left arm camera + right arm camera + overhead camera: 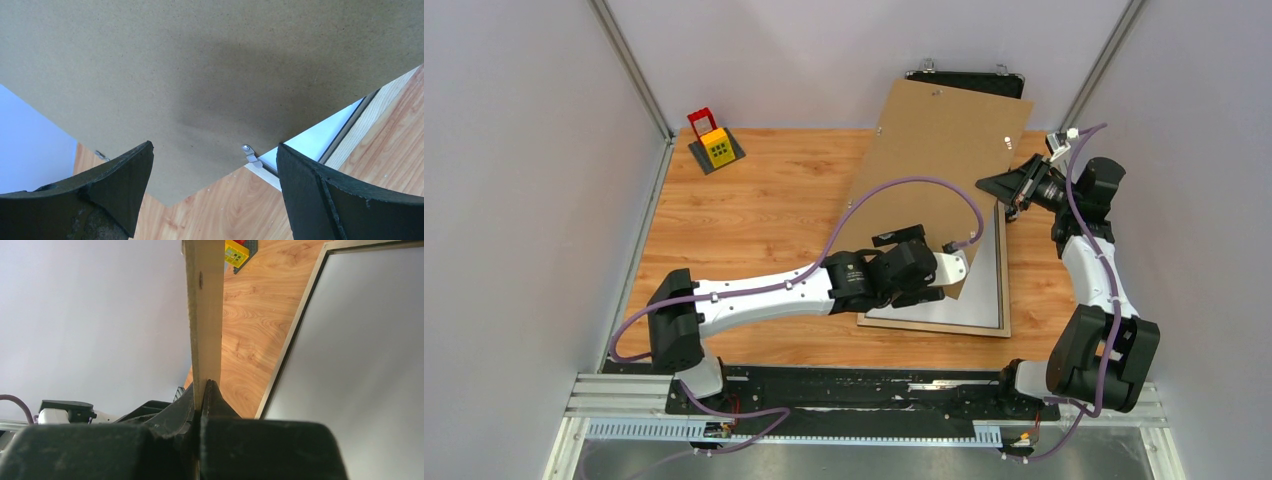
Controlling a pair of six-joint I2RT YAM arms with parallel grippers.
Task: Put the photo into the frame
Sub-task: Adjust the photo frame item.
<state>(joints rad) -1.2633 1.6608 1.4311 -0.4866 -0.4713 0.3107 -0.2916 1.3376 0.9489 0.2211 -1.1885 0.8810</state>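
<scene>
The frame (934, 327) lies flat on the table at the front right, pale wood rails around a grey-white pane; no print shows in it. The photo is out of view. The plain brown backing board (934, 170) slants over the frame's far part. My right gripper (1011, 193) is shut on the board's right edge, seen edge-on between the jaws in the right wrist view (205, 382), with the frame's rail (295, 335) beside it. My left gripper (939, 268) is open and empty at the board's near corner (167, 202); that corner with a metal tab (252, 157) shows between its fingers.
A black case (969, 80) lies behind the board against the back wall. A small yellow and red brick toy on a grey base (715, 143) stands at the back left. White walls close in the wooden table (754, 210) on three sides.
</scene>
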